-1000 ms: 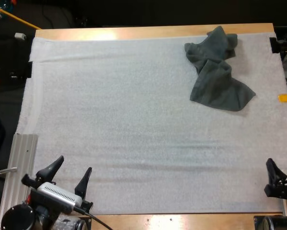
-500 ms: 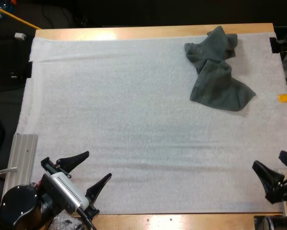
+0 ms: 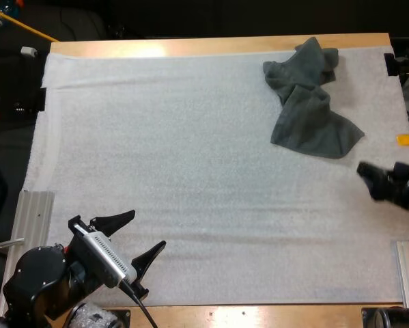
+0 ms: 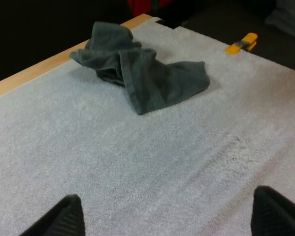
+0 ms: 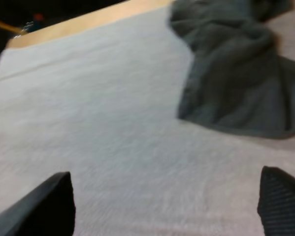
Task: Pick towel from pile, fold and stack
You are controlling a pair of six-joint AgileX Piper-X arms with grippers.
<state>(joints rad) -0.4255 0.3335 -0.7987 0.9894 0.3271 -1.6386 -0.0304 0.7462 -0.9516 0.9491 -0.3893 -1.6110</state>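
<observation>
At the near edge of the white mat, well apart from the crumpled towel, the left end effector was found to have been swung round over the last second. Its fingers, which had been pointed straight up the mat, were now aimed diagonally toward the towel, and the left wrist view was centred on the cloth. Its two black fingers were held wide apart with nothing between them. Closer to the towel, the larger change was seen in the right end effector. It had been carried forward from the mat's near corner and was now placed just short of the towel's near right point, not yet touching it. In the right wrist view its fingers were likewise spread wide and empty, with the towel's lower flap lying just ahead of them. The towel itself had not been shifted at all. It was still heaped in one dark grey-green mound, its bunched upper part reaching almost to the wooden far edge of the desk and its flatter flap spread toward the arms. No folded stack was visible anywhere on the mat. The task was therefore judged to be at its very start, in the approach to the first pick, with the right arm likely to make the grasp and the left being readied to assist.
</observation>
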